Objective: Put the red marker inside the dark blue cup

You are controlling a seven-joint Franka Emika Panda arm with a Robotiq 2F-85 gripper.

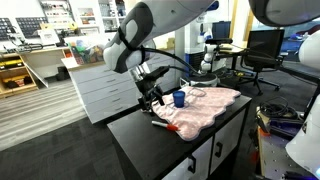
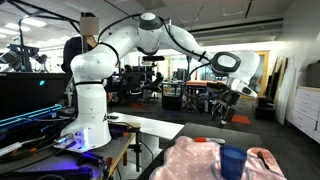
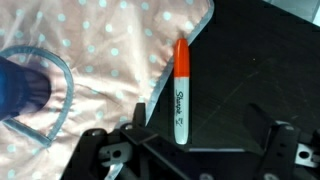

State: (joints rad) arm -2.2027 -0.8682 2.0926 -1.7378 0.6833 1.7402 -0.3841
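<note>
Wrist view, nearest the lens: the black Robotiq gripper [image 3: 207, 138] fills the 6 o'clock edge, its fingers [image 3: 136, 120] spread wide with nothing between the pads. Just beyond them the red-capped white plastic marker [image 3: 180, 95] lies flat on the black tabletop [image 3: 260, 60]. Its long axis runs 6 to 12 o'clock, with the cap at the 12 end and the barrel's tail reaching down into the gap between the fingers. It sits off-centre there, closer to the 9 o'clock finger than to the 3 o'clock one. The fingers line up 9 to 3, so they cross the barrel roughly square-on. I judge that a small shift toward 9 o'clock and a straight descent would set the pads on either side of the barrel.

Next out, at 9 to 11 o'clock of the marker, is the pink fabric cloth with pale dots [image 3: 110, 50]. Its edge runs just beside the cap; whether they touch I cannot tell. Farther along the cloth, at 9 o'clock against the frame edge, sits the dark blue plastic cup [image 3: 20, 88], blurred.

In an exterior view the gripper [image 1: 152, 100] hangs low over the table's corner, and the cup [image 1: 179, 98] stands upright on the cloth [image 1: 205, 110] at about 3 o'clock of it, near. The marker is small but can be made out there.
</note>
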